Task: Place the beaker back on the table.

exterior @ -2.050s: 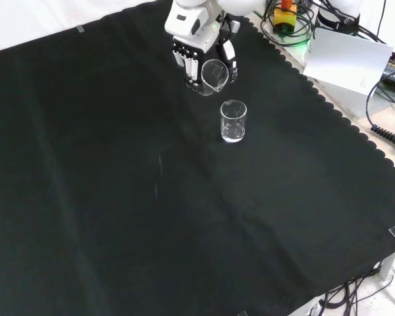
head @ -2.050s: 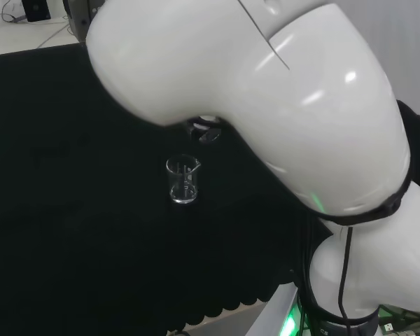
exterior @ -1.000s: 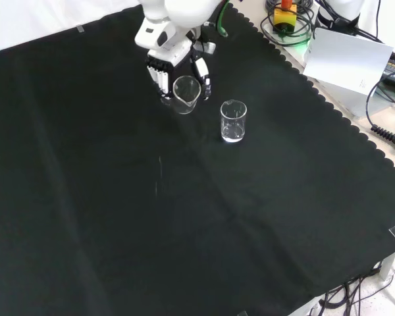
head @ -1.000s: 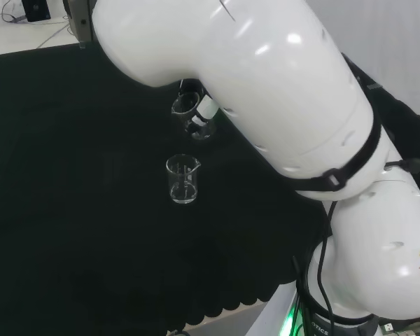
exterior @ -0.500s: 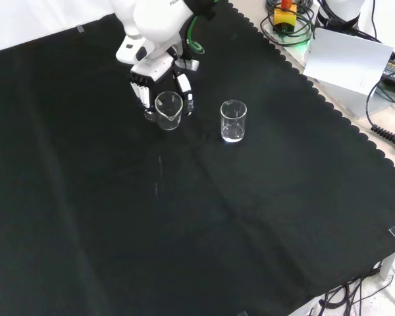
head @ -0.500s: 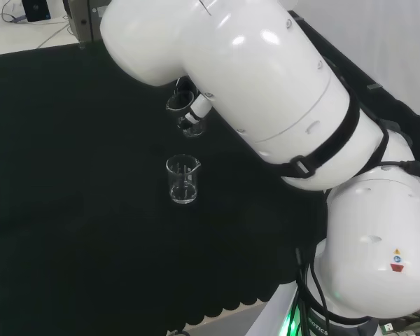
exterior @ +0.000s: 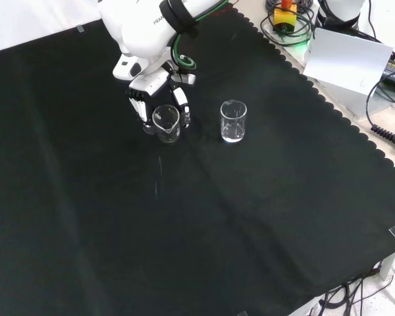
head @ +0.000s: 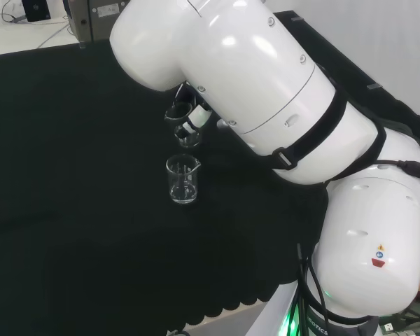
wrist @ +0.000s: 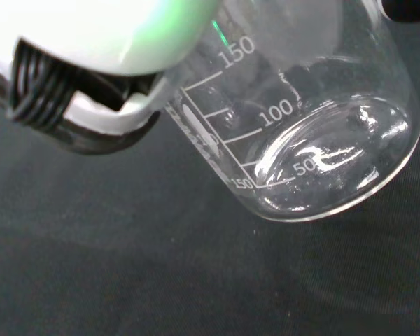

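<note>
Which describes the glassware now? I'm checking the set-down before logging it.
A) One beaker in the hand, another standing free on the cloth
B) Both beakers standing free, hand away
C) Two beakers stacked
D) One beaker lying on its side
A: in the front view the hand has its fingers round one beaker, while the second beaker stands upright alone to its right.

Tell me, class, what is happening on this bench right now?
A white robot arm is holding a clear glass beaker in its hand, fingers curled round the glass. In the front view the beaker is low over the black cloth, left of a second beaker that stands upright on its own. Whether the held beaker already touches the cloth cannot be told.
</note>
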Controlling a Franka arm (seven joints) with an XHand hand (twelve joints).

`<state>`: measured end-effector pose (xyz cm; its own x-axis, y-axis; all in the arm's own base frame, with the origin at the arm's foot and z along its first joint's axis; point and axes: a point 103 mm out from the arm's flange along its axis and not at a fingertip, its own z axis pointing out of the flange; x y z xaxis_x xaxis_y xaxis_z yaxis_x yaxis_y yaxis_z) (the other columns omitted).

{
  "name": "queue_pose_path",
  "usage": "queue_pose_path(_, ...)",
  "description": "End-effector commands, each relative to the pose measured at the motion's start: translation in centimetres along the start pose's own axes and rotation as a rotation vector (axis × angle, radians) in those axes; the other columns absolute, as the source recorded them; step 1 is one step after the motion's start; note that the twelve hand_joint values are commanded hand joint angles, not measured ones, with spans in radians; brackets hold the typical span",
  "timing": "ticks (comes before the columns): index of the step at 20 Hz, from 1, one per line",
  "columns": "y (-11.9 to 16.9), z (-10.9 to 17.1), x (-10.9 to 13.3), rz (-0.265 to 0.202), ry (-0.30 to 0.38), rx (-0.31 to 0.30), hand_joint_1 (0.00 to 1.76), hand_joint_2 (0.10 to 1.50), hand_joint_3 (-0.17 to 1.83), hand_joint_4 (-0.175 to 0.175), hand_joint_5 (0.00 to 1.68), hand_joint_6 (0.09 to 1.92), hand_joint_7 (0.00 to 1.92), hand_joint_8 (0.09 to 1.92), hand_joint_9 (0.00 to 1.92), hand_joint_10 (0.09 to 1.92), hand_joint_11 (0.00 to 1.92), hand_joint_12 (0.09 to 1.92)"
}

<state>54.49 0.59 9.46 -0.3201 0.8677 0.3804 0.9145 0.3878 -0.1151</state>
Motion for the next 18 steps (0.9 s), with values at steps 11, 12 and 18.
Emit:
queue_pose_path(11, -0.3, 1.8, -0.9, 0.008, 0.045, 0.012, 1.31, 0.76, 0.40, -0.175, 1.33, 0.45, 1.39, 0.39, 1.64, 0.09, 1.44, 0.55)
queue_pose_path(12, -0.4, 1.8, -0.9, 0.007, 0.041, 0.027, 1.27, 0.79, 0.36, -0.141, 1.31, 0.48, 1.32, 0.46, 1.59, 0.09, 1.43, 0.55)
queue_pose_path(18, -1.0, 2.1, -1.0, 0.014, 0.009, 0.127, 1.11, 0.61, 0.55, -0.007, 0.75, 0.74, 0.70, 0.66, 1.14, 0.09, 0.83, 1.02)
